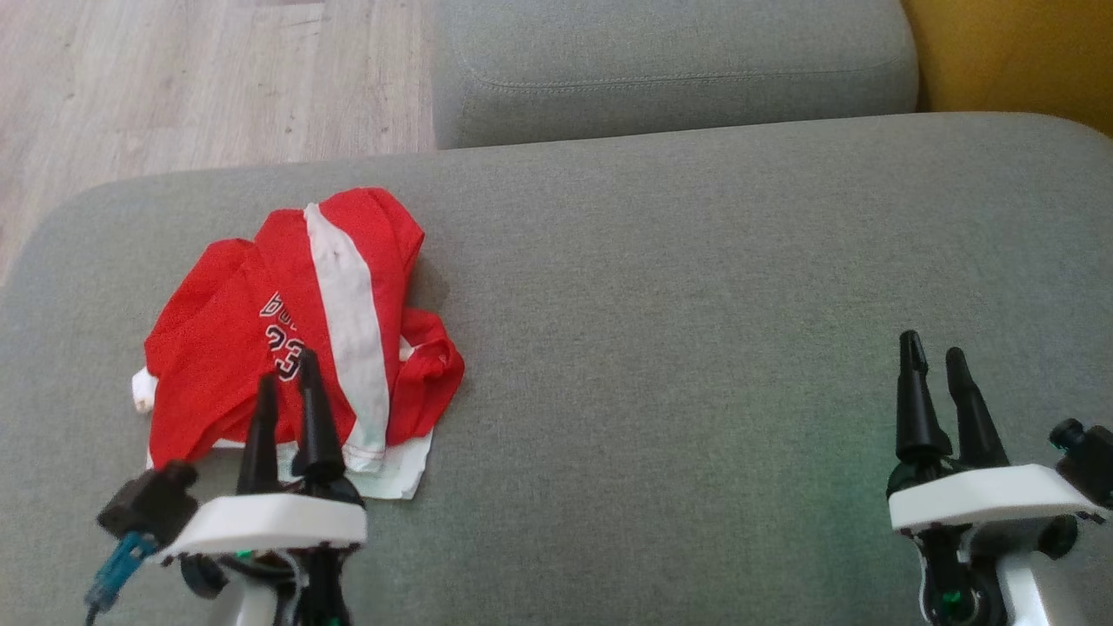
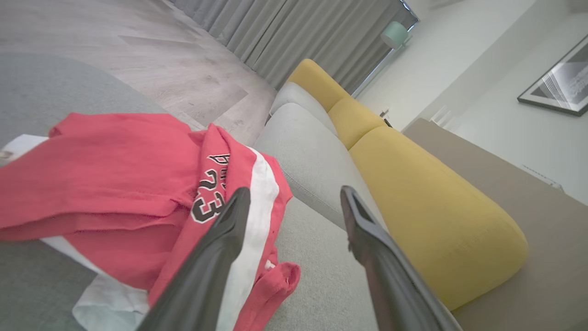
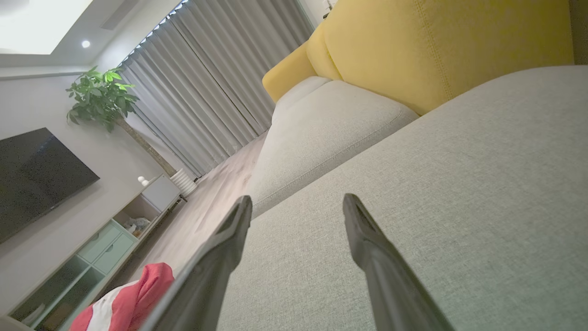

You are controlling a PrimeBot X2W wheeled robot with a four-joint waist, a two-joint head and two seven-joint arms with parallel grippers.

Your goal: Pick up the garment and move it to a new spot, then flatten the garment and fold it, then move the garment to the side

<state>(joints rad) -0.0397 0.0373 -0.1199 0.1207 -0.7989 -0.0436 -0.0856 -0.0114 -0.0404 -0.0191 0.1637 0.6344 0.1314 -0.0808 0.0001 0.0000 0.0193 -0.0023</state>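
The left end effector (image 1: 287, 367) stood with its two dark fingers spread wide and nothing between them, at the near edge of the garment (image 1: 235, 339). In the head view its fingers covered part of the cloth's near side, and whether they touched the fabric could not be told. The right end effector (image 1: 932, 344) was likewise spread wide and empty, well apart from the garment, over bare grey seat cushion (image 1: 678, 330).

The garment lay crumpled on the left part of that cushion, red with a broad white stripe running down it. A white layer poked out beneath the red at the near edge and at one side; how much of it lay underneath was hidden. In the left wrist view the number 23 could be read on the garment (image 2: 115, 174), but the lettering above it was folded over and illegible, and one finger (image 2: 220, 248) crossed in front of the stripe.

In the right wrist view only a red and white corner of the garment (image 3: 138, 294) showed, cut off by the bottom edge and by a finger.

Beyond the seat lay a second cushion (image 1: 678, 69), a yellow backrest (image 1: 1017, 52) cut by the frame's corner, and wooden floor (image 1: 174, 78).
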